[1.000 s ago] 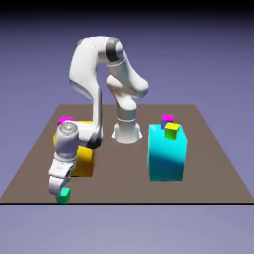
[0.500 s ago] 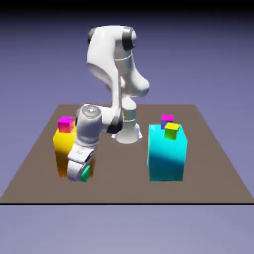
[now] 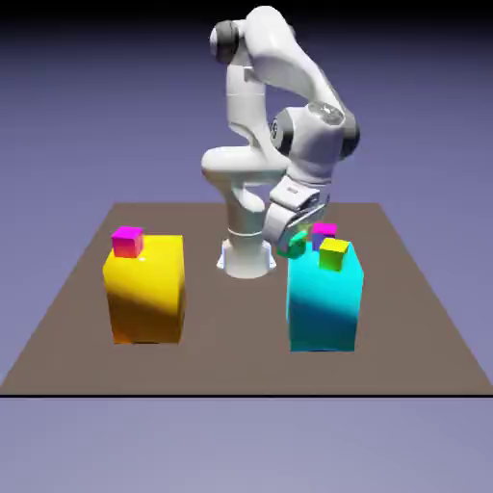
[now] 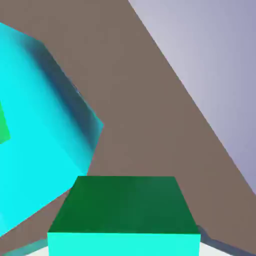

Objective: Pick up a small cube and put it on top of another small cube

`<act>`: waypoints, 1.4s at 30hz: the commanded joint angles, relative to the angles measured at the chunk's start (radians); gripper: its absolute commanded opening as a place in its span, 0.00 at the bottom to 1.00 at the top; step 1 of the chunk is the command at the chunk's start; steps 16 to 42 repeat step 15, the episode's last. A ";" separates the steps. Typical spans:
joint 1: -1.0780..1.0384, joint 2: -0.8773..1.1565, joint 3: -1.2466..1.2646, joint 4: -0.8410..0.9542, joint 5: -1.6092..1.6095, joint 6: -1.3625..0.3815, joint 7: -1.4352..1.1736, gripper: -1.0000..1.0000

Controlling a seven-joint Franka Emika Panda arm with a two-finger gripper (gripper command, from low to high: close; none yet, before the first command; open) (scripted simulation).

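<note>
While our white two-finger gripper [image 3: 292,243] hangs in the air beside the upper left corner of the tall cyan block [image 3: 325,300], as the exterior view shows it, we have it clenched on the tiny teal-green cube [image 3: 293,246]. We see that cube lifted clear of the brown table [image 3: 67,318], level with the cyan block's top and just off its edge. In the hand view the tiny teal-green cube [image 4: 125,215] fills the bottom middle, with the cyan block [image 4: 40,130] large at the picture's left. On top of the cyan block we see a small yellow-green cube [image 3: 333,253] near its front edge and a small magenta cube [image 3: 324,230] behind it. Toward the table's left side stands a tall yellow block [image 3: 145,289], carrying another small magenta cube [image 3: 127,241] at its back left corner.
</note>
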 commanded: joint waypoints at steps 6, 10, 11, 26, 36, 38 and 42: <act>0.202 -0.213 0.007 -0.079 0.115 -0.167 0.237 0.00; 0.204 -0.193 0.015 -0.187 0.119 -0.040 0.239 0.00; 0.205 -0.187 0.018 -0.224 0.121 0.003 0.240 0.00; 0.205 -0.191 0.016 -0.202 0.120 -0.022 0.240 1.00; 0.205 -0.191 0.016 -0.202 0.120 -0.022 0.240 1.00; 0.205 -0.191 0.016 -0.202 0.120 -0.022 0.240 1.00; 0.205 -0.191 0.016 -0.202 0.120 -0.022 0.240 1.00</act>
